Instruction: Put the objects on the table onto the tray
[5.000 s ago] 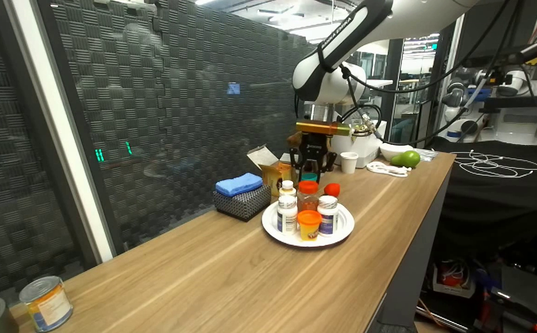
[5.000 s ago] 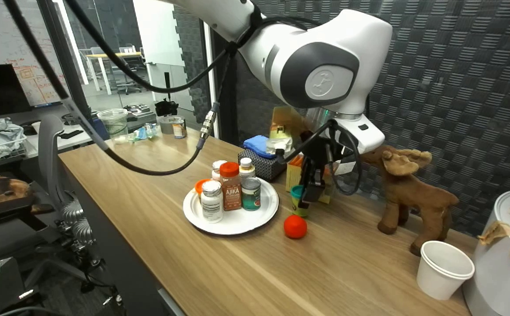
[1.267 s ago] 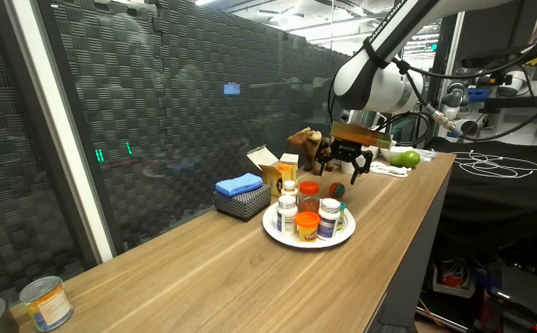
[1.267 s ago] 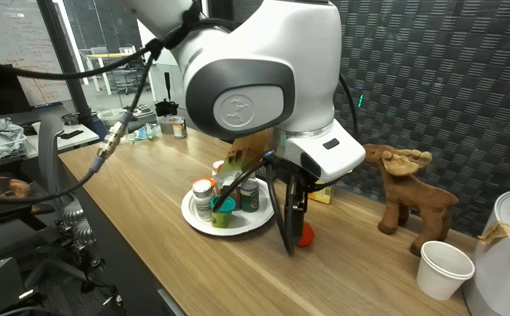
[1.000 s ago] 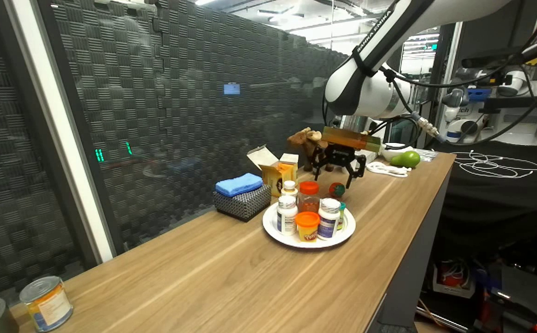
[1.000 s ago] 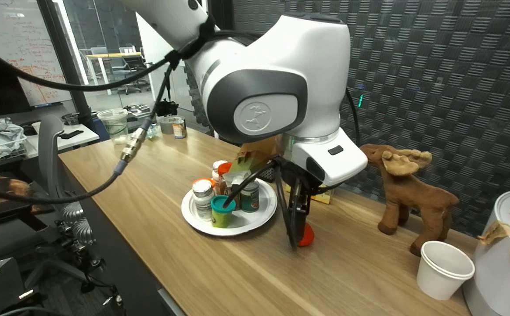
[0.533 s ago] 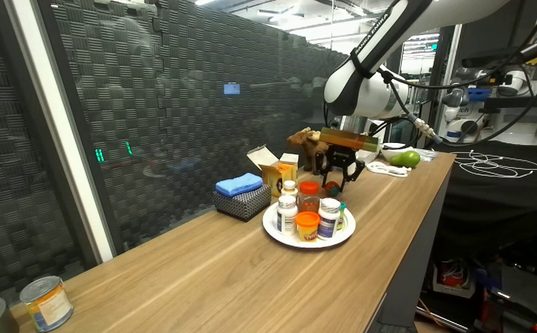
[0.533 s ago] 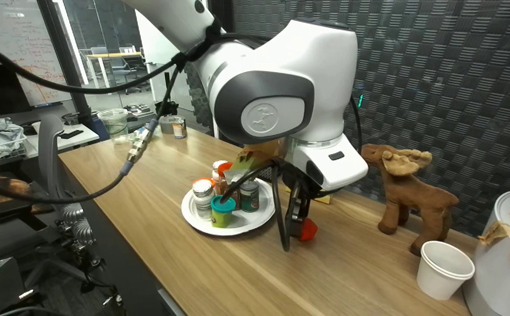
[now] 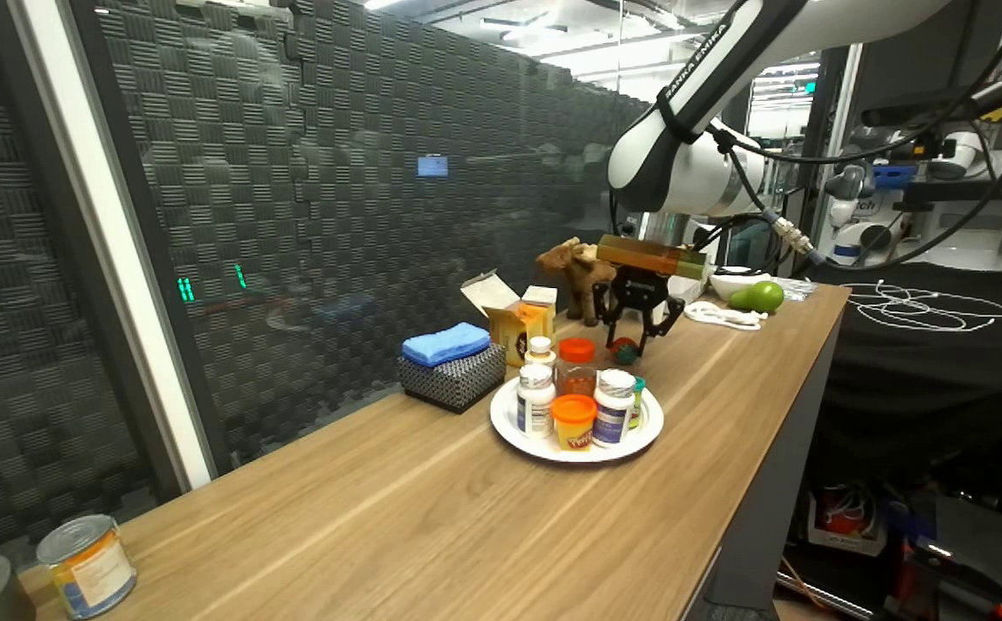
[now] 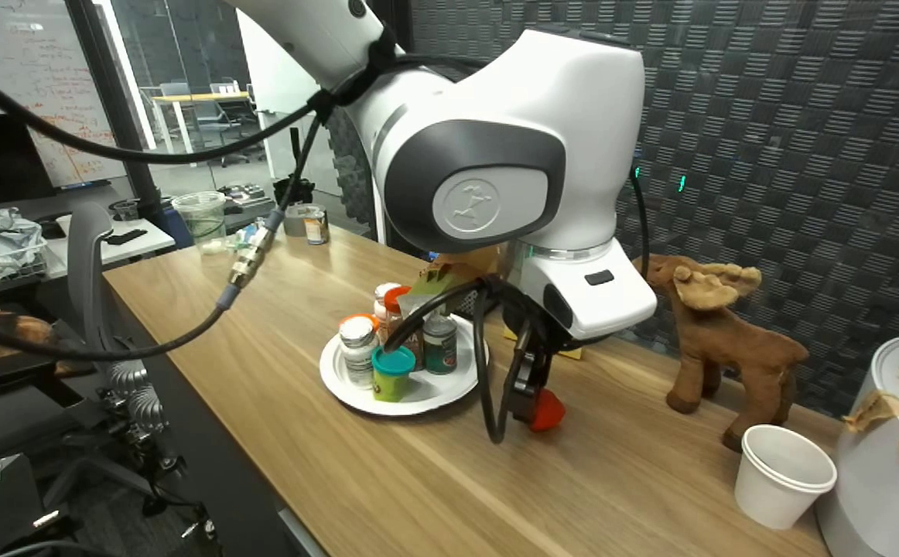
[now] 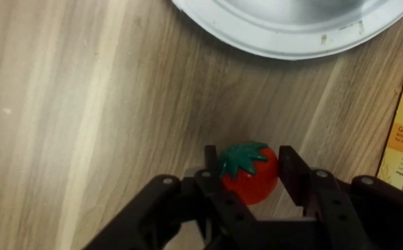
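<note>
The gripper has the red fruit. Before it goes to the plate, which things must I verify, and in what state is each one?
1. Gripper closed on red fruit from both sides: ok.
2. Red fruit off the table: cannot tell, no clear gap shows.
3. Red fruit above plate: not ok, it is beside it.
4. Room on plate: ok, a bare part faces the gripper.
5. White bottles on plate upright: ok.
6. Gripper apart from yellow box: ok, a gap shows in an exterior view.

The arm before me is white, lettered EMIKA, its charcoal joint cap ringing a pale embossed badge; black cable carries a silvery connector, and round screws stud the black gripper.
</note>
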Available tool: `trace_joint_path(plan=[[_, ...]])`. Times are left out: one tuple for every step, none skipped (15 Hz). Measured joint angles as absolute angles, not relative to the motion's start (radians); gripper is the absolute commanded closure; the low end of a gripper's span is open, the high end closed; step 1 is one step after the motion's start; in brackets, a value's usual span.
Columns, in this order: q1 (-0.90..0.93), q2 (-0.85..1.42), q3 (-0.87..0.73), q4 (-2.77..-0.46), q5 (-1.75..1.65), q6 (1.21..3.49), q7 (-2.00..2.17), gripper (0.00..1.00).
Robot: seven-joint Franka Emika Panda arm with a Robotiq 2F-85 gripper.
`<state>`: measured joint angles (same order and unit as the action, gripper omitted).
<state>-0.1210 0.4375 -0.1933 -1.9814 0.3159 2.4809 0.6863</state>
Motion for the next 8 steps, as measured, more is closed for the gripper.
trace_joint_path(plan=[[-0.121,0.437,-0.193,-1.981,0.316,2.481,0.687,0.77],[-0.120,0.435,-0.193,-1.983,0.316,2.479,0.686,0.77],[-0.120,0.430,-0.190,-1.988,0.316,2.473,0.683,0.77],[-0.119,0.419,-0.187,-1.998,0.316,2.466,0.676,0.77],[-0.118,0.400,-0.183,-2.014,0.316,2.460,0.663,0.77],[-0.117,0.376,-0.176,-2.034,0.316,2.452,0.643,0.77],[-0.118,0.349,-0.167,-2.056,0.319,2.436,0.612,0.77],[-0.118,0.320,-0.158,-2.077,0.324,2.420,0.577,0.77]])
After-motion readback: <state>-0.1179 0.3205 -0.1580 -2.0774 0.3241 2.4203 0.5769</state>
